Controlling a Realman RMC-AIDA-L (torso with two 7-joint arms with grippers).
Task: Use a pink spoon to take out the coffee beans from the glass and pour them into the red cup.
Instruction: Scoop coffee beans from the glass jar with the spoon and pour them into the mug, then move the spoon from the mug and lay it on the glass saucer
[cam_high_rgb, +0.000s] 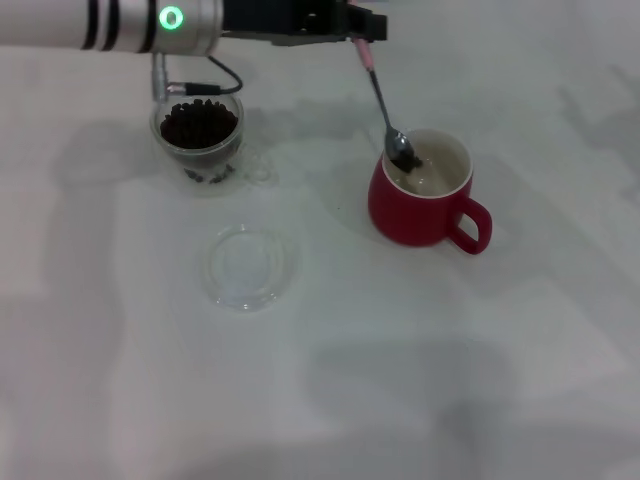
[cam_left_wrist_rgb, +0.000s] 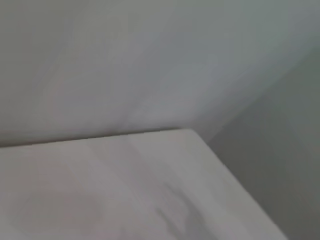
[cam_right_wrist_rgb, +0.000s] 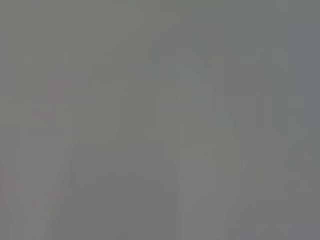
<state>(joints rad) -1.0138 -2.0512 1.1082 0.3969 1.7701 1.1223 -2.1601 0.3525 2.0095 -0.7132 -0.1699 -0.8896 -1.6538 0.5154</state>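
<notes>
In the head view my left arm reaches across the top of the table, and its gripper (cam_high_rgb: 362, 32) is shut on the pale pink handle of the pink spoon (cam_high_rgb: 384, 108). The spoon slants down, and its metal bowl holds a few coffee beans (cam_high_rgb: 403, 157) just inside the rim of the red cup (cam_high_rgb: 418, 190). The cup stands upright with its handle toward the right front. The glass (cam_high_rgb: 201, 138) stands to the left, under the arm, with a heap of coffee beans (cam_high_rgb: 199, 122) inside. My right gripper is out of view.
A shallow clear glass dish (cam_high_rgb: 248, 266) lies in front of the glass. A black cable (cam_high_rgb: 215, 80) hangs from the arm near the glass. The left wrist view shows only a corner of the white table (cam_left_wrist_rgb: 150, 190).
</notes>
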